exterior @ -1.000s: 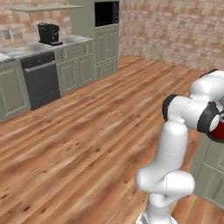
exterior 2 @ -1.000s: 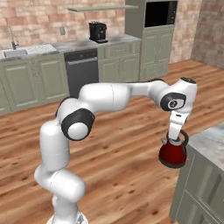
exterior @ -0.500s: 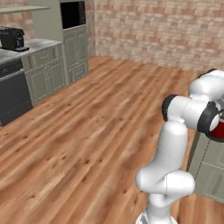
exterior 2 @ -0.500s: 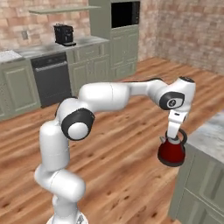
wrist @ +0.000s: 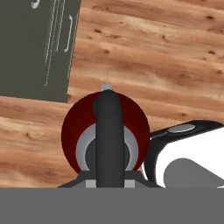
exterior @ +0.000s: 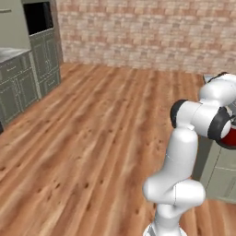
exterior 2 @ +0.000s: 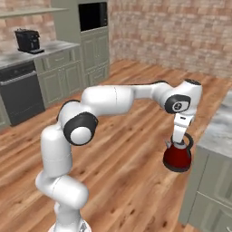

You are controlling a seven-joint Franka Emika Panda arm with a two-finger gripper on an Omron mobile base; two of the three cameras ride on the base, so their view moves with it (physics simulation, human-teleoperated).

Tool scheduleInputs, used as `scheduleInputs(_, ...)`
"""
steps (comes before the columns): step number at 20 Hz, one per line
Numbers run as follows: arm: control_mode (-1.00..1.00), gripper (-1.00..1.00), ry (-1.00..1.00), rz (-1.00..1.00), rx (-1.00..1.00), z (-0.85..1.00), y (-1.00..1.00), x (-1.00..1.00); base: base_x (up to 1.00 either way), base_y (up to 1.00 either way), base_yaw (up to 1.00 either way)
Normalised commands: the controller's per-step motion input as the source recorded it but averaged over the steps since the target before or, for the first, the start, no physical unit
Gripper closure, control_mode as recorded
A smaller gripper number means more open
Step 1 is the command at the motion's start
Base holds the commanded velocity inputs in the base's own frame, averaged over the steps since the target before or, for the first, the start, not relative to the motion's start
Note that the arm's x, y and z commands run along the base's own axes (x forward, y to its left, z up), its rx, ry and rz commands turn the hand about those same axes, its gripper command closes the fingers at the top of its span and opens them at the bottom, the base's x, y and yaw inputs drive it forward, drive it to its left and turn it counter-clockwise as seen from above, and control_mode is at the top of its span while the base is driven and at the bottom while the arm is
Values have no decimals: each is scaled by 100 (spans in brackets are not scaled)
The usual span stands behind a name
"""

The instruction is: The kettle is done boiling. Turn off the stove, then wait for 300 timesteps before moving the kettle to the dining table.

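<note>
Gripper (exterior 2: 182,139) is clamped shut on the dark arched handle of the kettle (exterior 2: 177,157), which hangs in the air over the wood floor (exterior 2: 136,181), upright, with nothing under it. Seen from the hand, the handle runs straight up the middle of the red body (wrist: 74,127), with the small spout tip at the top edge. Just to the kettle's right in the right base view stands a grey-green cabinet (exterior 2: 208,190) under a marbled counter (exterior 2: 222,129); the kettle is close beside the counter's near edge and a little below its top, though whether it touches the cabinet face cannot be told. From the left base view a sliver of the red kettle (exterior: 229,137) shows behind the arm's elbow, next to the same cabinet (exterior: 223,173). The floor is wide open to the left and ahead, running clear to a brick wall (exterior: 147,32) at the far side. Along the left wall stand more cabinets (exterior 2: 68,77), a dark dishwasher door (exterior 2: 20,95), a tall unit with a black microwave (exterior 2: 93,16), and a black coffee machine (exterior 2: 27,40) on the counter. The hand view also takes in a dark panel (wrist: 37,48) with thin pale handles at the upper left. No writing or brand can be read on anything.
</note>
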Motion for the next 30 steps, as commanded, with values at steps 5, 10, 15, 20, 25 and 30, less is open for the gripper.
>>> scheduleInputs(5, 100, 100, 0, 0, 0, 0, 0, 0, 33, 53, -41)
scheduleInputs(10, 100, 100, 0, 0, 0, 0, 0, 0, 33, 55, -40)
scheduleInputs(15, 100, 100, 0, 0, 0, 0, 0, 0, 35, 59, -40)
scheduleInputs(20, 100, 100, 0, 0, 0, 0, 0, 0, 36, 60, -40)
scheduleInputs(25, 100, 100, 0, 0, 0, 0, 0, 0, 42, 53, -38)
scheduleInputs(30, 100, 100, 0, 0, 0, 0, 0, 0, 48, 59, -36)
